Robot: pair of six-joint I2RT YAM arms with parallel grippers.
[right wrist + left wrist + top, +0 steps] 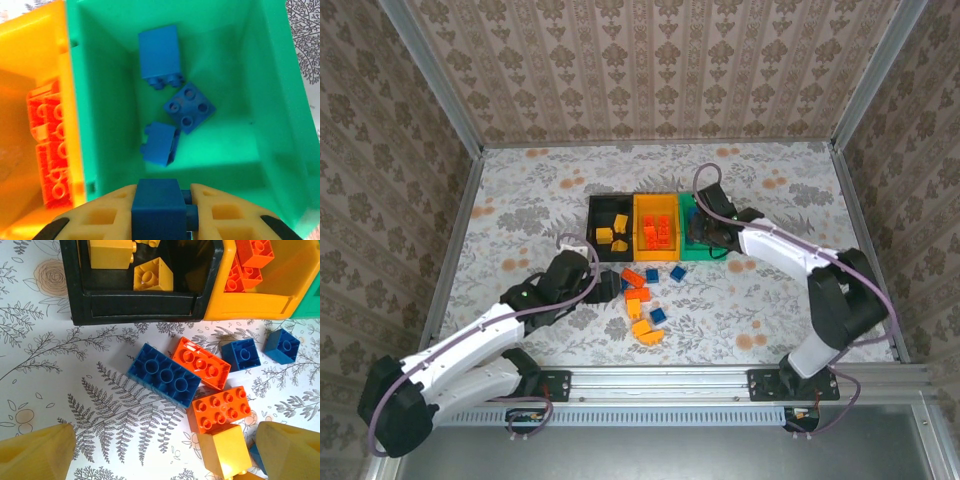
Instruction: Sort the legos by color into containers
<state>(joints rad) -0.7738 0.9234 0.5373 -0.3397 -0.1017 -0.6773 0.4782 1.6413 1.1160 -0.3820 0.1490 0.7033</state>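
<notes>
Right wrist view, the green bin (280, 100): what lies in it?

Three blue bricks (189, 107) on its floor, apart from one another: one near the far wall, one flat with studs up in the middle, one nearer the camera.

And the right pincer (162, 197)?

Clenched on a fourth blue brick (156, 215), held above the near end of that bin.

The neighbouring bins?

The orange bin (35, 55) joins the green one and has red-orange bricks (50, 145) packed close inside. In the left wrist view the black bin (140, 305) sits on the orange bin's other side and holds yellow bricks (152, 275); at least two show.

What lies outside them?

A loose cluster on the counter (50, 370), just in front of the black and orange bins. A long blue brick (165, 375) touches a red-orange one, with a second red-orange brick just beside them. Two small blue ones lie further right, and one yellow brick (223, 450) is nearest the camera.

The left pincer (162, 452)?

Released, fingers wide apart, hovering over that cluster. The yellow brick lies just beside the finger at the right of that view; whether they touch I cannot tell.
</notes>
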